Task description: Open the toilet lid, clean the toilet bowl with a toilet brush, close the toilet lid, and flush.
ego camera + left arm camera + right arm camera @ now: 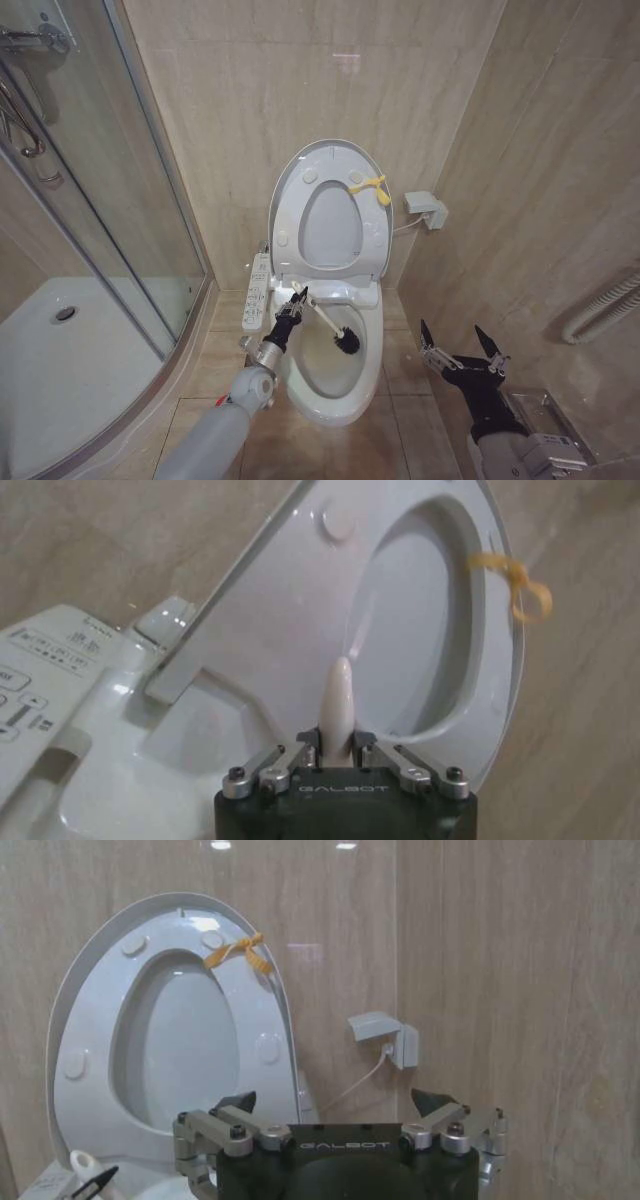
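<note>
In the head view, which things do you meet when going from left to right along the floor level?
White shower tray → white side button panel → left gripper holding the slim white toilet brush → white ceramic toilet bowl → right gripper, jaws open.

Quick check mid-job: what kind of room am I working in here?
A small tiled bathroom, by the look of it. A bidet toilet with its lid raised stands against the wall, a glass shower enclosure with a white tray sits beside it, and the left end effector holds a toilet brush in the bowl.

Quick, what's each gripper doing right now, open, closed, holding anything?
Left gripper: closed on the toilet brush, its head in the toilet bowl.
Right gripper: open, empty, beside the bowl.
</note>
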`<state>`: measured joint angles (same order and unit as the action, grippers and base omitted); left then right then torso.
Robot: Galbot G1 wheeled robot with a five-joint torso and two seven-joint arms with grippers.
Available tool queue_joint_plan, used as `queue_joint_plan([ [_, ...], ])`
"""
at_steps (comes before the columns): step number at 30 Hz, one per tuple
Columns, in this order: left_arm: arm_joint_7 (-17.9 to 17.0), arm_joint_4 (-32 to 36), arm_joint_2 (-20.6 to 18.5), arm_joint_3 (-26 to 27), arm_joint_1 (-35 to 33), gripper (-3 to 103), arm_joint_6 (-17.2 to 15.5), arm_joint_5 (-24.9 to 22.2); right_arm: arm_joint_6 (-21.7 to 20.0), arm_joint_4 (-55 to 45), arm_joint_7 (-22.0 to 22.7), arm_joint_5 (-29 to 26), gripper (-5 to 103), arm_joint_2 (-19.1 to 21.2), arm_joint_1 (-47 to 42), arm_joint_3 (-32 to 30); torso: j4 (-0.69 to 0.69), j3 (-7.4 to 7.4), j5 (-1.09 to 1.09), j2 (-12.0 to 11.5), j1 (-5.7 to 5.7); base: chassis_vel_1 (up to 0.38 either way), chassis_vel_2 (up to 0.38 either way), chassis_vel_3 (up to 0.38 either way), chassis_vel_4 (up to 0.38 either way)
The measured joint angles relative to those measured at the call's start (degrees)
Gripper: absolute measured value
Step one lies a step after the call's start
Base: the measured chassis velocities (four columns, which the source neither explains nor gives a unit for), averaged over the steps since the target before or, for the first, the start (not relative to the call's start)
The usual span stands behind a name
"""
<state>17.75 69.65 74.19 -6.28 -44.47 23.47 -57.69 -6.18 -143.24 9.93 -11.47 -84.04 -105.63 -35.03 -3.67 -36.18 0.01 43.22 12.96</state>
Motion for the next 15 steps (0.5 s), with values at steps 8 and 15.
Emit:
queue_joint_plan([
  [8,3.0,-6.9,2.2,-0.4,1.1,20,2.1,5.2,0.0,0.0,0.0,0.0,100,0.0,0.0,0.0,0.02,0.00,-0.01,0.0,0.00,0.000,0.000,0.000,0.000],
  [15,3.1,-7.7,6.5,-0.5,3.2,20,2.4,2.8,0.0,0.0,0.0,0.0,100,0.0,0.0,0.0,0.00,0.00,0.01,0.0,0.00,0.000,0.000,0.000,0.000],
])
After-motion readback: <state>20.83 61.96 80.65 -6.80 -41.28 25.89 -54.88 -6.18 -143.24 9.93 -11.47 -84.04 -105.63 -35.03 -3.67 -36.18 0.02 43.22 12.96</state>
